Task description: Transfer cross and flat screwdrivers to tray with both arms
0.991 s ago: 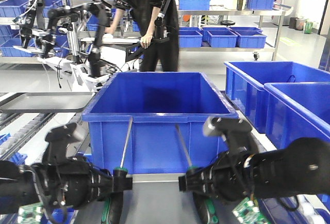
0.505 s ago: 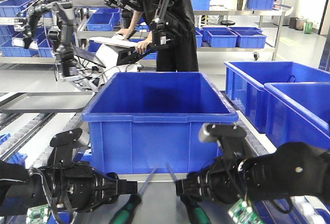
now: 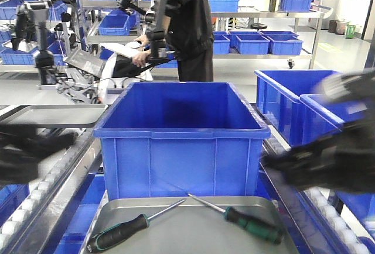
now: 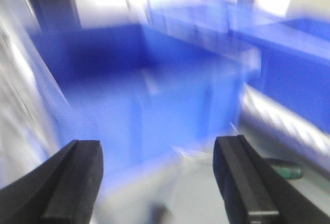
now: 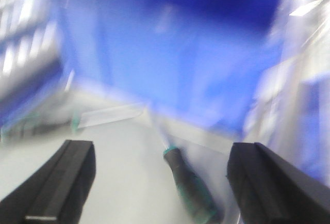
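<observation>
Your two screwdrivers, left (image 3: pixel 120 233) and right (image 3: pixel 253 225), lie loose in the grey tray (image 3: pixel 193 243) at bottom centre, shafts angled inward. Left end effector (image 4: pixel 160 182) and right end effector (image 5: pixel 165 180) gape empty, so delivery looks done.

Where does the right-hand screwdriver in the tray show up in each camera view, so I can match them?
Front view: right screwdriver lies low, right of centre, in the grey tray.
Left wrist view: blurred, its handle shows, lower right edge, and part of its shaft between the fingers.
Right wrist view: its handle lies bottom centre.
Shared landmark: the big blue bin behind the tray.
</observation>
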